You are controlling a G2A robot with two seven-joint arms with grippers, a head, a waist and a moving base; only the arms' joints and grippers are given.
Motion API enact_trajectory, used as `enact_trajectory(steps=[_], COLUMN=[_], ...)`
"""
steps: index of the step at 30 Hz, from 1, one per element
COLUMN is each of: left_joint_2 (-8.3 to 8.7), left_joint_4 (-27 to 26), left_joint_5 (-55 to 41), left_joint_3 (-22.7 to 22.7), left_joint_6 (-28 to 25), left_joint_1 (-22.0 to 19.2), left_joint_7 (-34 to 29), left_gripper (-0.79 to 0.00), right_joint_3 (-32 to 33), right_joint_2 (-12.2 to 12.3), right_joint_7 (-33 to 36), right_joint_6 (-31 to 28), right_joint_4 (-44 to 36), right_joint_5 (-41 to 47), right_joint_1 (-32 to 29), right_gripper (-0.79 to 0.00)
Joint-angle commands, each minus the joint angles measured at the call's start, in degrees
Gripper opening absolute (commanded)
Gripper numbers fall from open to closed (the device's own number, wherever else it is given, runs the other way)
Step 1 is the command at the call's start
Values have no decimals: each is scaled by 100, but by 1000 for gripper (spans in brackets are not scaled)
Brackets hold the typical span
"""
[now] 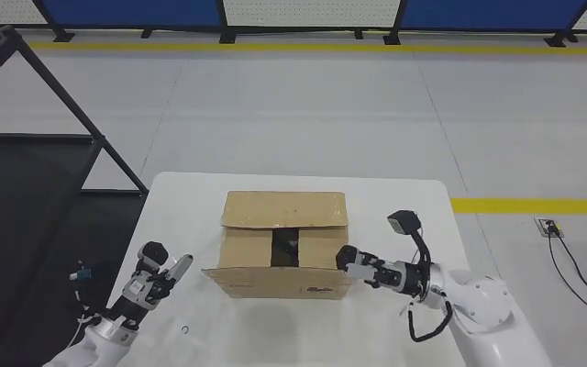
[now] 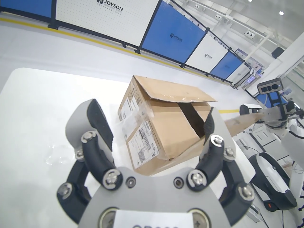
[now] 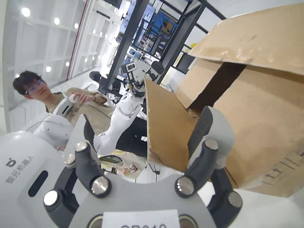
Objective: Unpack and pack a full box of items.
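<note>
- Location: the box (image 1: 284, 243) stands in the middle of the white surface (image 1: 404, 202). Its far flap is folded over the top, and a dark gap (image 1: 286, 248) is open between the flaps.
- Right claw (image 3: 144, 119): spread at the near right corner of the box. The raised near flap (image 3: 163, 122) stands between its fingers (image 3: 209, 129), with one finger against the cardboard. The flap is not pinched.
- Left claw (image 2: 153, 110): spread and empty, above the surface near the labelled end of the box and apart from it.
- Step in hand, as judged: opening the near flap fully.
- Procedure: close on the flap near its free edge, then swing it outward about its fold line. Do not pull upward, as that would likely lift or drag the box.
- Procedure: bring the left claw against the labelled end to brace the box if it slides.
- Caution: torn tape along the flap edges may catch, so proceed slowly.
- Not visible: the contents. The gap shows only darkness, so item count and type cannot be told.
- Unclear: a small mark (image 1: 186, 330) on the surface near the left arm cannot be identified.
</note>
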Motion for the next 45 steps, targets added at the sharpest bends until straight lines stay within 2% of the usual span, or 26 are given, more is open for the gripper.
enact_trajectory(steps=[1,9,45], left_joint_2=[10,64,66], left_joint_4=[9,123,86], left_joint_5=[-76,95,145], left_joint_3=[3,35,68], left_joint_6=[-120,-593,-572], left_joint_1=[5,-39,-32], left_joint_7=[-125,-607,-646], left_gripper=[0,0,0], right_joint_3=[18,-101,-118], right_joint_2=[35,113,113], right_joint_7=[328,593,498], right_joint_6=[-97,-149,-160], right_joint_4=[-125,-490,-556], right_joint_5=[10,-464,-458], right_joint_1=[-49,-204,-285], right_gripper=[0,0,0])
